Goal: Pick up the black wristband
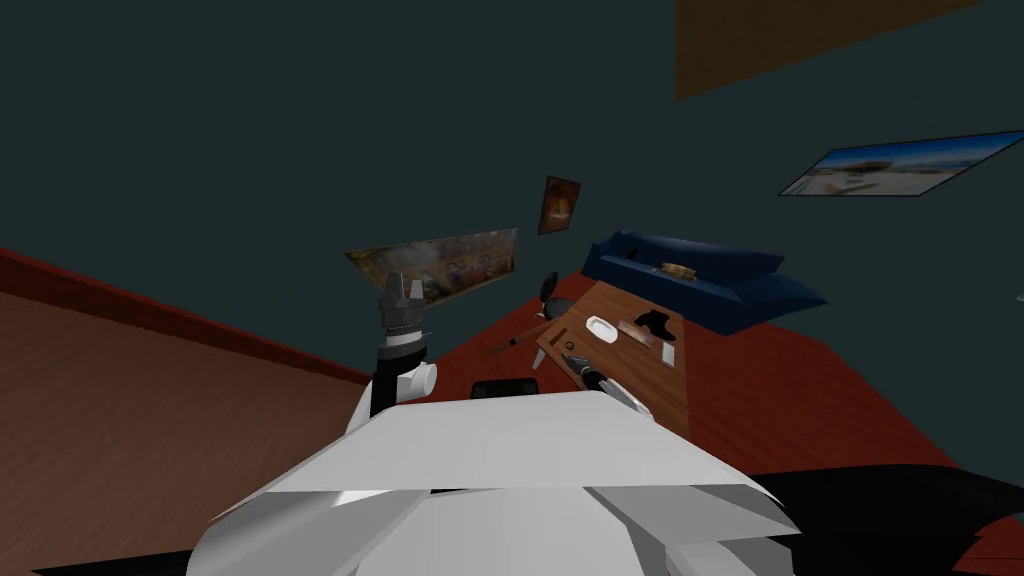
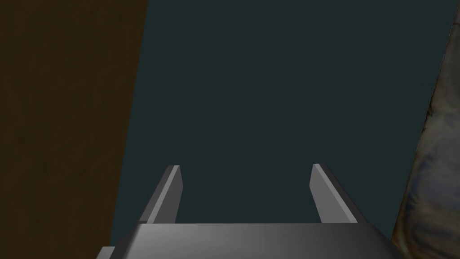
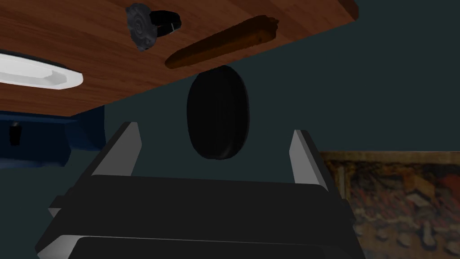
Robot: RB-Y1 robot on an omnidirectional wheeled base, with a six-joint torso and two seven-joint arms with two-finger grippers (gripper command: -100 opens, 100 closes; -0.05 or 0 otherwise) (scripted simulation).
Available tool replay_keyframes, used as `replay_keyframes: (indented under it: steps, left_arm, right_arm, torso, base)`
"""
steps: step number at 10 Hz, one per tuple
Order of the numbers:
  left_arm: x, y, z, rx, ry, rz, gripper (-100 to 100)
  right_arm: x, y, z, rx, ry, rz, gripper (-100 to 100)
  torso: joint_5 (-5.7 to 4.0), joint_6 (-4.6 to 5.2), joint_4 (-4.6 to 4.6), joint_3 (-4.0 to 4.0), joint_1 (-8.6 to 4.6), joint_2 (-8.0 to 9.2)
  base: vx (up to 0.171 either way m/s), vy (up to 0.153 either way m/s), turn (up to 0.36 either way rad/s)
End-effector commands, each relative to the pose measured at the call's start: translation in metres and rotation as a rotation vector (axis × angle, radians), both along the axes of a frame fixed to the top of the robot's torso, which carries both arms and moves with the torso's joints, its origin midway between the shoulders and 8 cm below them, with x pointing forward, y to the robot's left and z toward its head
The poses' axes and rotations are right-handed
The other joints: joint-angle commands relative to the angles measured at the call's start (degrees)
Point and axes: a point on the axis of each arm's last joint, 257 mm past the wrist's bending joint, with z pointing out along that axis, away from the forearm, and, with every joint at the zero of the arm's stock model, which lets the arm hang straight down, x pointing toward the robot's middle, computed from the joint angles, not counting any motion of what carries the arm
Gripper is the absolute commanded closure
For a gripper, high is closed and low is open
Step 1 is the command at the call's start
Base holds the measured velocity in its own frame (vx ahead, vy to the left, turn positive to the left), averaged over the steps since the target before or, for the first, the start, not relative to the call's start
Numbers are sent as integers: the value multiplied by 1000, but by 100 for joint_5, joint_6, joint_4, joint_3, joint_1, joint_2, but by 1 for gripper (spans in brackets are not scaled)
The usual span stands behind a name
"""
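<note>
Pickup not begun: black wristband [image 3: 165, 19] lies on table [image 1: 655, 385], right of centre in head view, w/ right hand [image 3: 214, 130] spread empty short of it, left hand [image 2: 245, 166] released too; reach & grasp remain.

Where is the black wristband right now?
In the right wrist view the black wristband lies on the wooden table, between the white dish and a brown stick, ahead of the open right gripper.

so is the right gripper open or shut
Open: the right gripper has its two fingers wide apart, pressing nothing; the black wristband lies on the wooden table beyond them.
</note>
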Motion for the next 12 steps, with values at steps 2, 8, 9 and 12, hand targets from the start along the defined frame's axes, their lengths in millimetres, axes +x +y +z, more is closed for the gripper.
replay_keyframes:
  steps: [2, 8, 9, 12]
  left_arm:
    - [0, 0, 0, 0, 0, 0, 0]
    - [0, 0, 0, 0, 0, 0, 0]
    - [0, 0, 0, 0, 0, 0, 0]
    - [0, 0, 0, 0, 0, 0, 0]
  right_arm:
    - [-14, -13, -14, -42, 45, 2, -100]
    - [-63, -70, -54, -276, 239, 82, -100]
    - [-67, -74, -57, -280, 250, 77, -100]
    - [-85, -91, -66, -334, 308, 92, -100]
  torso:
    - [0, 7, -1, 0, 0, 1]
    - [-1, 7, -2, -5, -5, -8]
    - [0, 5, -2, -5, -2, -8]
    - [1, 3, -1, -2, 5, -3]
  base:
    - [9, -14, 44]
    - [24, -19, 227]
    - [25, -17, 140]
    - [14, -10, 114]
